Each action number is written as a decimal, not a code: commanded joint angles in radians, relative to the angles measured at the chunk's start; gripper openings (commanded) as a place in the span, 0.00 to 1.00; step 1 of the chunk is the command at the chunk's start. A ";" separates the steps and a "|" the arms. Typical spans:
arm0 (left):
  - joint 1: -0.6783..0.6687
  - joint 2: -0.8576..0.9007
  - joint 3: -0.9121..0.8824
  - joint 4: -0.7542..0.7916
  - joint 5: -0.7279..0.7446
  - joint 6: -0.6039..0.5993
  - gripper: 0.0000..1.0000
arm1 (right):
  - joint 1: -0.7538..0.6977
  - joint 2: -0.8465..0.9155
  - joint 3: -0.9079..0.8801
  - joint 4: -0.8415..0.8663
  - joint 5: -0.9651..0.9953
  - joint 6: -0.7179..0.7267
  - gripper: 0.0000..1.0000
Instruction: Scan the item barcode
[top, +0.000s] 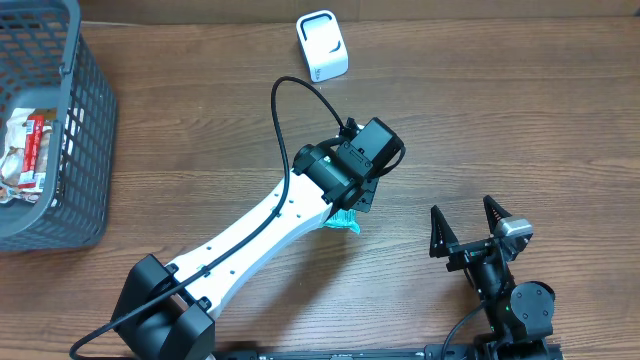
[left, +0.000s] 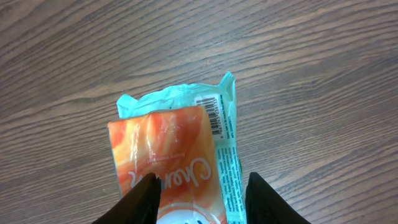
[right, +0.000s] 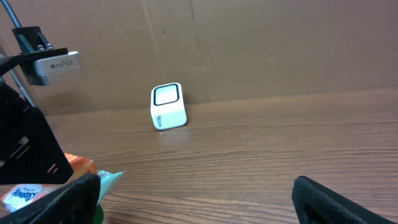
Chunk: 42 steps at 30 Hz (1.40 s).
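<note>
Right tool (top: 462, 208), jaws wide apart

I'm working at what looks like a mock shop checkout: a wood-grain table (top: 520, 120) with a small white scanner (top: 322, 45) standing on it. A grey mesh basket (top: 85, 120) of packaged goods (top: 25, 150) sits well left of the scanner, and plain cardboard (right: 280, 50) rises just behind it.

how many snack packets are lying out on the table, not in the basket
1: the orange and teal packet lies on the table between the fingers of the left gripper. The grey basket holds more wrappers, partly hidden, so uncounted.
</note>
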 joint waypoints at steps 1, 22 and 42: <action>-0.008 0.003 -0.032 0.009 0.000 -0.013 0.37 | -0.002 -0.005 -0.011 0.003 0.009 0.004 1.00; -0.006 0.004 -0.038 -0.059 -0.093 -0.058 0.26 | -0.002 -0.005 -0.011 0.003 0.008 0.004 1.00; -0.006 0.035 -0.038 -0.071 -0.068 -0.098 0.04 | -0.002 -0.005 -0.011 0.003 0.009 0.004 1.00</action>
